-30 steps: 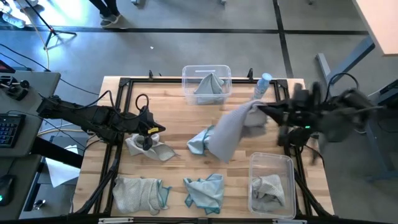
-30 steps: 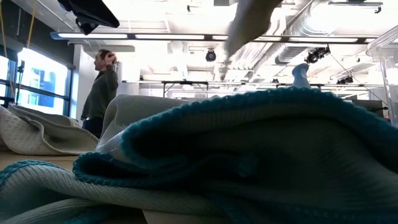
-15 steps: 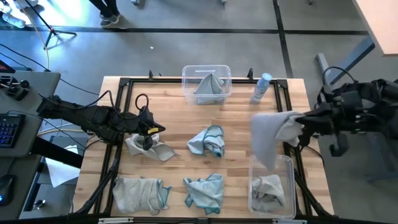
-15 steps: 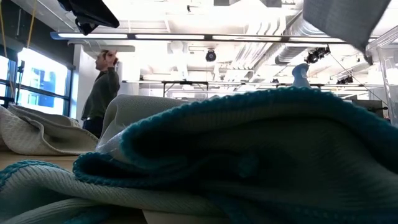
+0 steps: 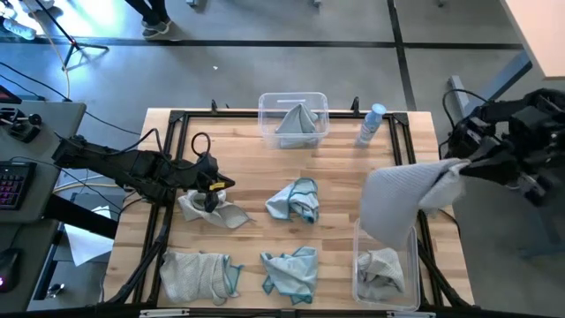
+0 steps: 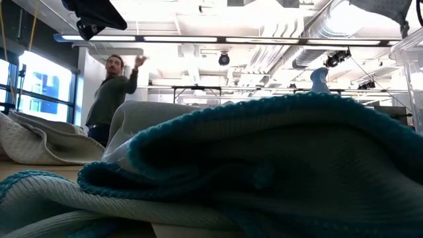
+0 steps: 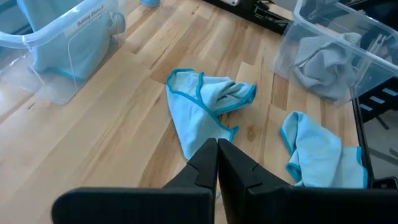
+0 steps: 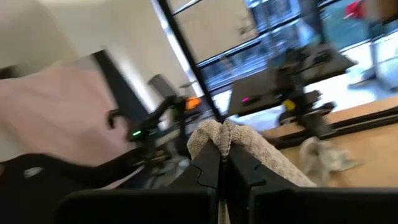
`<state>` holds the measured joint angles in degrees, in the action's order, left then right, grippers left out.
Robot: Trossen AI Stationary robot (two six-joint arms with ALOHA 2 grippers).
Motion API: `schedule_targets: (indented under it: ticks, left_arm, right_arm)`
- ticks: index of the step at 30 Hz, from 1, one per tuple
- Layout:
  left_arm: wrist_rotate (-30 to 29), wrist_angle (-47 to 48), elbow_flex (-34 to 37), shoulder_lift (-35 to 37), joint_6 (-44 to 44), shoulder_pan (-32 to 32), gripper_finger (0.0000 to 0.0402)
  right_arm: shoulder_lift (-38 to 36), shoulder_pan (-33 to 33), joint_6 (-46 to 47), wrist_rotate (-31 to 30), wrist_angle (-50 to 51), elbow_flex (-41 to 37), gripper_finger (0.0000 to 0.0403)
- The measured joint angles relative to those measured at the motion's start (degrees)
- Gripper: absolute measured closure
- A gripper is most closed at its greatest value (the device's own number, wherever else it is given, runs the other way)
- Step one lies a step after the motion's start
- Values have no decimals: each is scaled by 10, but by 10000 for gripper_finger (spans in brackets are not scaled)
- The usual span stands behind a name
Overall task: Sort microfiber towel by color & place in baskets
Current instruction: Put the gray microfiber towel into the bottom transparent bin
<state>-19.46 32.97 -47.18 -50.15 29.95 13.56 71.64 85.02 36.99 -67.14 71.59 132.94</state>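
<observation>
My right gripper (image 5: 444, 170) is shut on a light grey towel (image 5: 393, 208), high over the table's right edge. The towel hangs above the clear right basket (image 5: 364, 231), which holds another grey towel (image 5: 381, 269). The held towel's corner shows at the top of the low view (image 6: 386, 10). My left gripper (image 5: 209, 200) is shut, well above a crumpled grey towel (image 5: 221, 214) at the table's left. It does not touch that towel. The far basket (image 5: 267, 104) holds a towel standing in a peak (image 5: 297, 122). My right gripper pinches a bunched fold of the grey towel (image 8: 214, 132) between its two fingers, several layers gathered together. The fingers come from the table's right side, about level. The towel hangs spread below and to the left of them, lifted clear of the table and the basket.
Teal-edged towels lie at the table's middle (image 5: 294, 200), near middle (image 5: 291, 272) and near left (image 5: 196, 276). A white-blue spray bottle (image 5: 371, 124) stands at the far right. A black metal frame (image 5: 172, 159) rims the table. A person (image 6: 112, 92) stands in the room behind.
My right gripper has carried the grey towel from over the table's middle toward the right edge. The towel stays lifted clear and now hangs over the right basket.
</observation>
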Motion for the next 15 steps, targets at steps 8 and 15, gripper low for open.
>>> schedule_targets:
  ticks: [8, 15]
  left_arm:
    - [0, 0, 0, 0, 0, 0, 401]
    - [0, 1, 0, -6, -1, 0, 401]
  right_arm:
    - [7, 35, 106, 53, 65, 0, 403]
    - [30, 32, 240, 50, 176, -19, 403]
